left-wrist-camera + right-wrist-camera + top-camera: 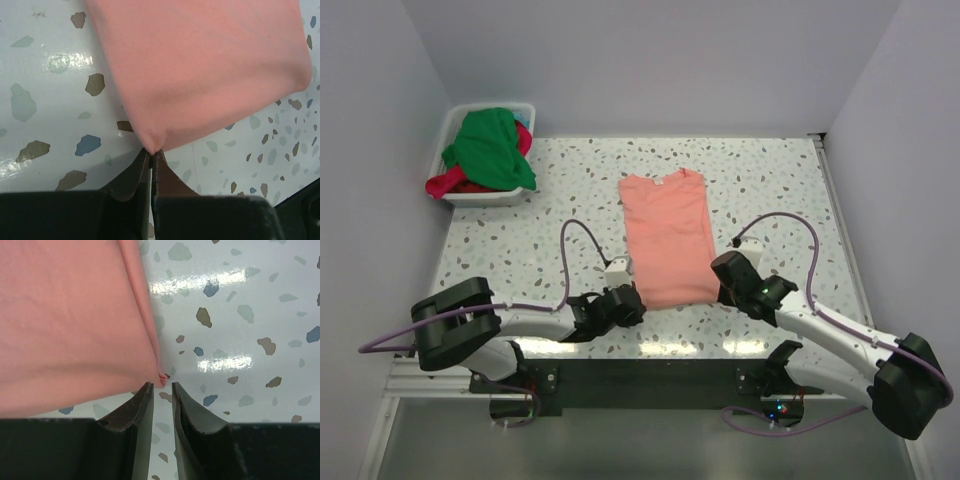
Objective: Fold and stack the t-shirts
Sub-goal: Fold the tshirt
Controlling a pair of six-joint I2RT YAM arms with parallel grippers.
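The salmon-pink t-shirt (667,238) lies flat mid-table, folded into a long strip with its collar at the far end. My left gripper (638,303) is at its near left corner. In the left wrist view the gripper (151,150) is shut, pinching the corner of the shirt (200,70). My right gripper (718,285) is at the near right corner. In the right wrist view it (161,386) is narrowly open, and the corner of the shirt (70,325) lies just ahead of its tips, not gripped. The bright green t-shirt (490,148) and the red-magenta t-shirt (450,184) lie bunched in the tub.
The white plastic tub (485,197) stands at the far left corner of the speckled table (770,190). Walls close in the left, back and right sides. Both arm bases sit at the near edge.
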